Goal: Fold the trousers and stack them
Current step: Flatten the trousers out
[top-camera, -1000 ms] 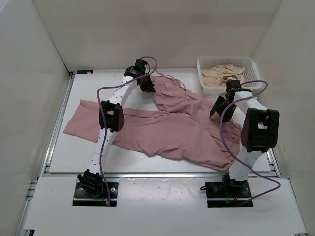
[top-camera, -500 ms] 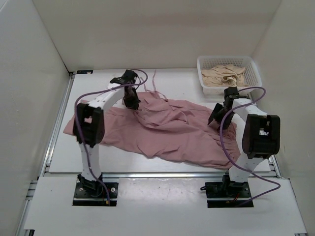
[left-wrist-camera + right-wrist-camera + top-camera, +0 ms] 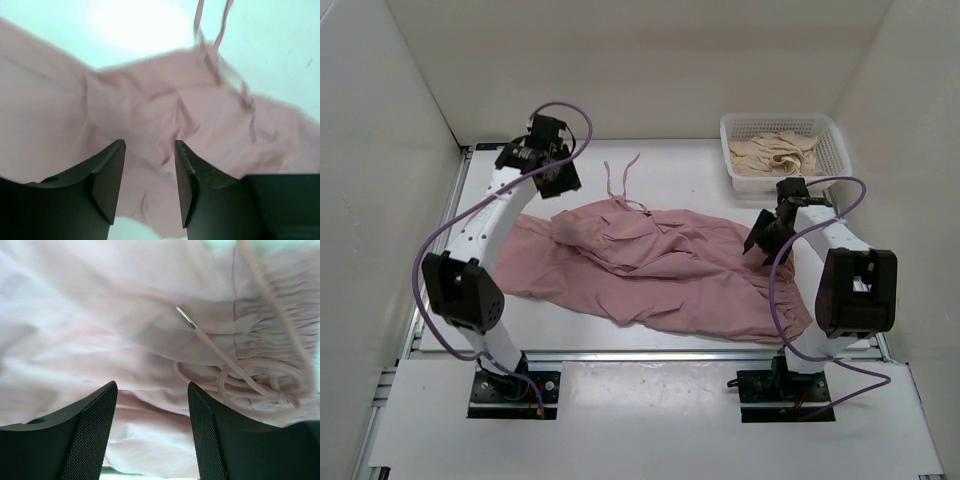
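The dusty-pink trousers (image 3: 660,265) lie rumpled across the middle of the table, one leg folded over towards the left. A drawstring (image 3: 620,180) trails off towards the back. My left gripper (image 3: 558,180) hangs open above the back-left table, just past the trousers' far edge. In the left wrist view the left gripper (image 3: 150,145) has nothing between its jaws, and the pink cloth (image 3: 165,110) lies below. My right gripper (image 3: 757,240) is open low over the right end. The right wrist view shows the right gripper (image 3: 152,385) above the cloth, near the gathered waist (image 3: 272,325) and a metal-tipped drawstring (image 3: 186,317).
A white basket (image 3: 736,128) with a beige garment (image 3: 775,152) stands at the back right, close behind my right arm. White walls enclose the table on the left, the back and the right. A metal rail (image 3: 620,355) runs along the near edge.
My left gripper dragged the upper trouser leg leftwards over the rest, let it go and rose to the back left. The right arm barely moved.
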